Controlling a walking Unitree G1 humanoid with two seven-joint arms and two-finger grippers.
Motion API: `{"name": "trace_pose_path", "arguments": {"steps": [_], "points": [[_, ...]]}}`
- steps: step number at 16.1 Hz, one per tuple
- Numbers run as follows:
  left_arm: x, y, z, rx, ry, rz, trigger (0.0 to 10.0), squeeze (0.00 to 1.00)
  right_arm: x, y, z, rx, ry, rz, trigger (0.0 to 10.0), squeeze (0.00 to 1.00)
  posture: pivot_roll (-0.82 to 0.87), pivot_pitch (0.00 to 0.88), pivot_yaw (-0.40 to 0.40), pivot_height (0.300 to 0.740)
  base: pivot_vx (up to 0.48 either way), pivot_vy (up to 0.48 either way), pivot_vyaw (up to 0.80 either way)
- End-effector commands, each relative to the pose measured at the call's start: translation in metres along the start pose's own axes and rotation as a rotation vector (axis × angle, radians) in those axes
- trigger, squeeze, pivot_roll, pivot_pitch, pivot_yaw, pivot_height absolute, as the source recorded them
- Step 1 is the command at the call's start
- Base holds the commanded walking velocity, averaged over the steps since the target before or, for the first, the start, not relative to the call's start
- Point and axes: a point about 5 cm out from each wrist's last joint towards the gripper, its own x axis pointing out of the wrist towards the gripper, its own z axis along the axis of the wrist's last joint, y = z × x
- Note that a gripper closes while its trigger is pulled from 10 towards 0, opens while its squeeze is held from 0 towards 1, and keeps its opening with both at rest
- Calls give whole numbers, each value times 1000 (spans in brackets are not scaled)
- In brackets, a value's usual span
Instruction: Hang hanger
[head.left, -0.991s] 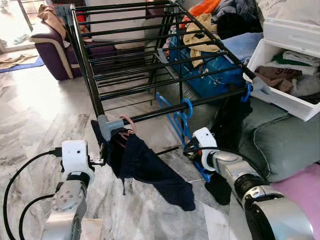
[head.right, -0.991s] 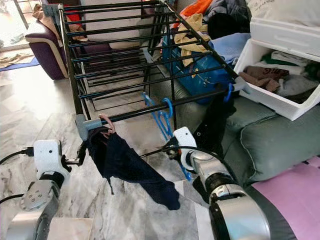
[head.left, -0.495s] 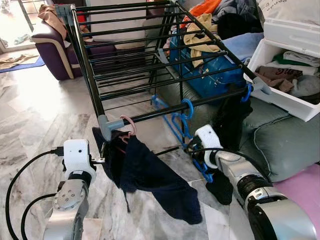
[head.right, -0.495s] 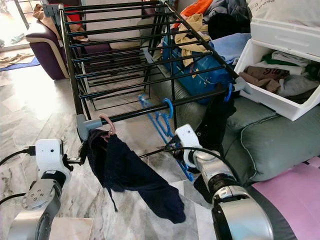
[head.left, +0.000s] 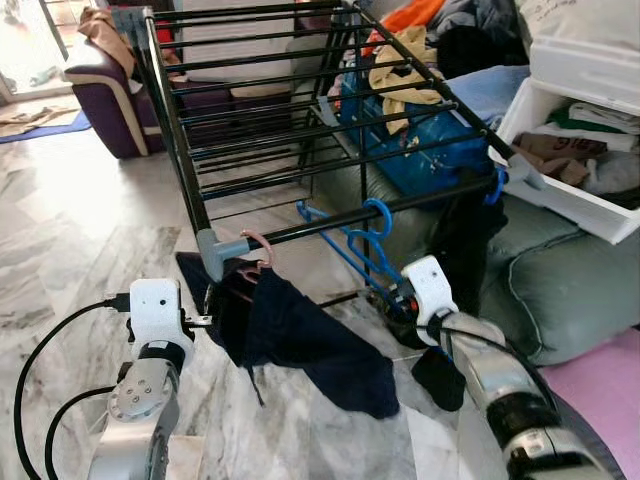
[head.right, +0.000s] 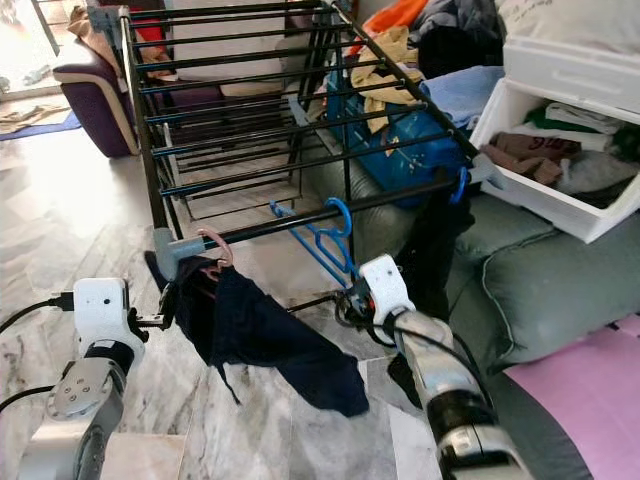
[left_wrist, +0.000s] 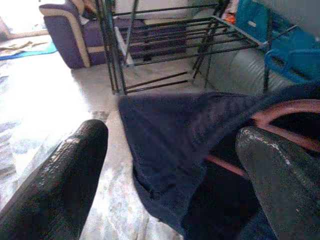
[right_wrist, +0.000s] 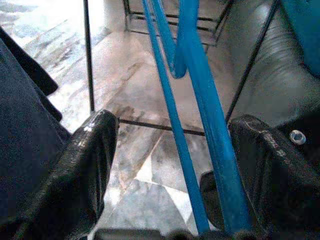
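Marble floor (head.left: 90, 250) lies under the drying rack (head.left: 300, 130); my right tool (head.right: 352, 297), parted, straddles the blue hanger (head.right: 325, 240) hooked on its front rail, while my left tool (head.left: 205, 318), parted, is beside the navy garment (head.left: 300, 335).

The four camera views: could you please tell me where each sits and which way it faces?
Left eye view: on the head, facing down at the drying rack; both silver arms show.
Right eye view: the same scene from the other eye.
Left wrist view: looks along the open left pincer at the navy garment on a pink hanger.
Right wrist view: looks along the open right pincer, around the blue hanger.
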Motion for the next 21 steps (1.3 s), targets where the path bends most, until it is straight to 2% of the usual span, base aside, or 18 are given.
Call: {"name": "trace_pose_path", "arguments": {"steps": [1,6,8,12,21], "points": [[0,-1,0,11,-3,-8,10000,0,-7,-5,10,-2,-58,-40,10000,1000,72,28,-34,740,0,0,0],[2,-3,1,18,-8,-20,10000,0,-31,-2,7,-32,-133,-90,10000,1000,63,23,-29,740,0,0,0],[-1,-3,2,33,-14,-27,10000,0,-49,0,10,13,-207,-150,10000,1000,62,18,-32,740,0,0,0],[-3,-3,-1,54,-8,-42,10000,0,-68,16,13,37,-295,-193,10000,1000,58,11,-27,740,-67,0,0],[-2,-3,0,71,-18,-53,10000,0,-72,17,17,45,-284,-230,10000,1000,59,6,-26,740,-299,0,0]]}}
